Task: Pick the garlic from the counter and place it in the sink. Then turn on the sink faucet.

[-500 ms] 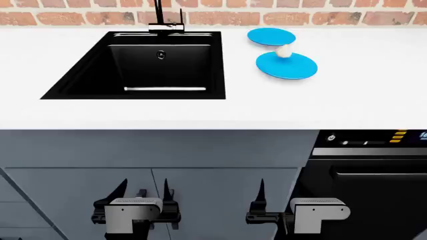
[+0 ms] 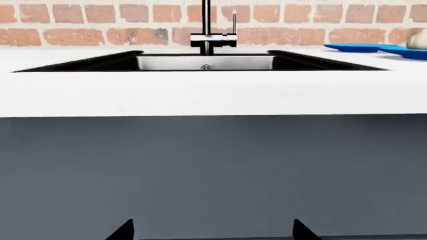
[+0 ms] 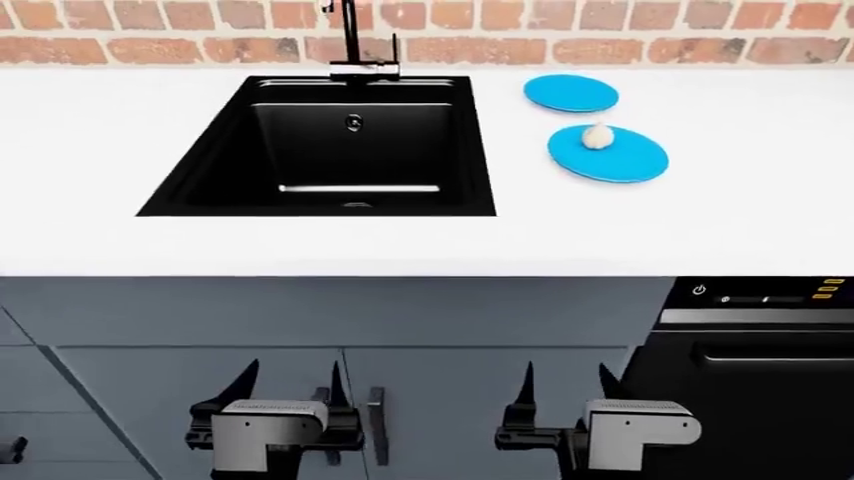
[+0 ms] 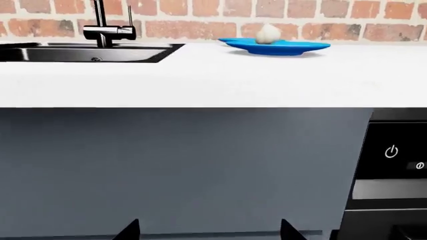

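Sink and garlic (image 3: 598, 136) shifted right; counter (image 3: 400, 245) edge clear

At the head view's bottom edge, the left gripper (image 3: 284, 382) shows as a boxy light-grey housing with rounded corners, set on a black bracket that carries two thin, pointed black fingers. The right gripper (image 3: 565, 382) matches it, with the same pale grey block, black mounting and tapering black fingers. Each wrist view shows only two small black triangular fingertips (image 2: 122, 231) (image 4: 128, 230).
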You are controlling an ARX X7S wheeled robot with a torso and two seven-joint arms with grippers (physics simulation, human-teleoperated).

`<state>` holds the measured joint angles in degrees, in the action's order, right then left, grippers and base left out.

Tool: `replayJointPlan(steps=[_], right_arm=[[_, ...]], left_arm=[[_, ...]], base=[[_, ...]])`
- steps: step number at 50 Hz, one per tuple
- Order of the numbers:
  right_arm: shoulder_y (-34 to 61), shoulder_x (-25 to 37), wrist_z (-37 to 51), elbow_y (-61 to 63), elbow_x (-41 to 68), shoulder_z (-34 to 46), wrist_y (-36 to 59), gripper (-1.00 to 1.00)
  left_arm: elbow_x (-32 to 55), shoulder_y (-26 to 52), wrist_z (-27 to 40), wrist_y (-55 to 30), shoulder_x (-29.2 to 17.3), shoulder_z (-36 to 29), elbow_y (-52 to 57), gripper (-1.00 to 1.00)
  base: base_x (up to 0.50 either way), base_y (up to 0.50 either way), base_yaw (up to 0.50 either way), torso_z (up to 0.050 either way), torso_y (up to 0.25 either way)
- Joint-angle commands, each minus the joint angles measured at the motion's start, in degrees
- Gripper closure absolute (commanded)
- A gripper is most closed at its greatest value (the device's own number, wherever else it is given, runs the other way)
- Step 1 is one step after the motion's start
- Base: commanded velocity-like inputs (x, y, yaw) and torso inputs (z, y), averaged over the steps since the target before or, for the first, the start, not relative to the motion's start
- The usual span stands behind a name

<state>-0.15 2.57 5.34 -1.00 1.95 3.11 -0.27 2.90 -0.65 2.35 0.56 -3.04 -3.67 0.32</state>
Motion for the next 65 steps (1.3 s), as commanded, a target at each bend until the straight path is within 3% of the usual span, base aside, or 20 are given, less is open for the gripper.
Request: replayJointPlan(steps=[1,19,29,30,33,36,39,40,44,46,48,50,52,54,56,58,59,61,62,65], right_arm=[[0.0,1.0,1.7,-0.3,1.1,1.5,0.1,-1.00],[0.3,1.9,4.0,-0.8,1.9,2.8,-0.3,-1.00],[0.5,2.5,5.7,2.2,2.4,3.1,3.2,-1.00],[0.7,2.8,5.6,4.1,3.6,2.6,6.0,-1.00],[3.2,6.5,5.4,23.3,8.1,1.6,28.9,-1.00],[16.6,9.9,7.5,45.9,17.0,-4.1,54.7,-1.00],[25.4,9.1,9.2,53.1,21.0,-7.6,78.6,-1.00],[27.9,6.6,4.5,55.2,26.4,-13.5,84.7,-1.00],[32.2,7.6,9.2,57.6,30.4,-15.6,90.2,-1.00],[33.2,10.5,19.3,56.9,44.6,-18.2,90.2,-1.00],[36.0,14.5,35.2,54.2,61.8,-21.4,90.2,-1.00],[40.1,17.6,50.3,50.5,79.0,-22.7,89.5,-1.00],[44.7,21.5,62.5,46.7,96.1,-18.3,85.6,-1.00],[53.1,22.7,66.2,38.4,99.8,-12.2,84.5,-1.00],[59.4,21.7,61.8,32.0,94.4,-10.1,84.9,-1.00],[64.7,22.0,48.4,26.6,83.4,-4.8,84.1,-1.00],[68.6,22.7,39.8,20.4,74.8,2.7,78.5,-1.00],[73.3,22.6,25.9,11.5,63.0,9.0,72.1,-1.00],[75.0,21.4,23.8,6.7,60.3,9.1,68.5,-1.00],[85.5,19.0,10.0,-14.8,45.2,22.8,58.6,-1.00]], left_arm=[[0.9,-0.2,1.2,-0.4,-1.4,-1.1,0.7,-1.00],[2.2,0.1,2.5,0.3,-2.4,-2.3,-0.5,-1.00],[4.2,-0.1,3.3,-1.7,-2.8,-2.1,1.3,-1.00],[2.6,0.5,5.6,-6.1,-2.8,-2.2,2.8,-1.00],[5.6,2.1,6.1,-25.0,-5.1,-2.4,21.0,-1.00],[12.3,16.2,8.6,-50.8,-7.2,2.6,44.0,-1.00],[15.8,24.4,9.4,-75.7,-5.8,7.1,50.2,-1.00],[17.8,26.1,8.3,-79.7,-4.7,9.2,52.3,-1.00],[19.5,31.3,9.4,-88.8,-4.0,10.4,57.0,-1.00],[27.4,33.3,13.9,-90.5,-4.7,13.0,56.2,-1.00],[44.6,37.1,31.1,-90.5,-9.2,17.8,51.8,-1.00],[61.8,42.2,48.2,-90.4,-12.5,18.6,46.5,-1.00],[79.0,47.3,61.6,-89.4,-14.2,18.0,41.6,-1.00],[96.2,56.4,68.7,-86.7,-16.7,14.0,33.2,-1.00],[89.8,63.3,64.1,-88.7,-18.5,10.4,28.7,-1.00],[77.6,67.0,51.1,-84.9,-20.3,5.8,23.1,-1.00],[69.0,70.8,42.5,-79.6,-23.3,-2.7,15.3,-1.00],[59.3,74.8,31.5,-72.6,-23.9,-7.4,7.2,-1.00],[57.0,77.1,28.5,-71.2,-23.9,-9.4,3.0,-1.00],[45.6,85.9,17.0,-60.9,-22.6,-18.2,-15.4,-1.00]], base=[[0.00,0.50,0.00,0.050,0.033],[0.00,0.45,0.00,0.050,0.032],[0.00,0.00,0.00,0.050,0.031],[0.00,0.00,0.00,0.000,0.000],[0.00,0.00,0.00,0.000,0.000],[0.00,0.00,0.00,0.000,0.000],[0.00,0.00,0.00,0.000,0.000],[0.00,0.00,0.00,0.000,0.000],[0.00,0.00,0.00,0.000,0.000],[0.00,0.00,0.00,0.000,0.000],[0.00,0.00,0.00,0.000,0.000],[0.00,0.00,0.00,0.000,0.000],[0.00,0.00,0.00,0.000,0.000],[0.00,0.00,0.00,0.000,0.000],[0.00,0.00,0.00,0.000,0.000],[0.00,0.00,0.00,0.000,0.000],[0.00,0.00,0.00,0.000,0.000],[0.00,0.00,0.00,0.000,0.000],[0.00,0.00,0.00,0.000,0.000],[0.00,0.00,0.00,0.000,0.000]])
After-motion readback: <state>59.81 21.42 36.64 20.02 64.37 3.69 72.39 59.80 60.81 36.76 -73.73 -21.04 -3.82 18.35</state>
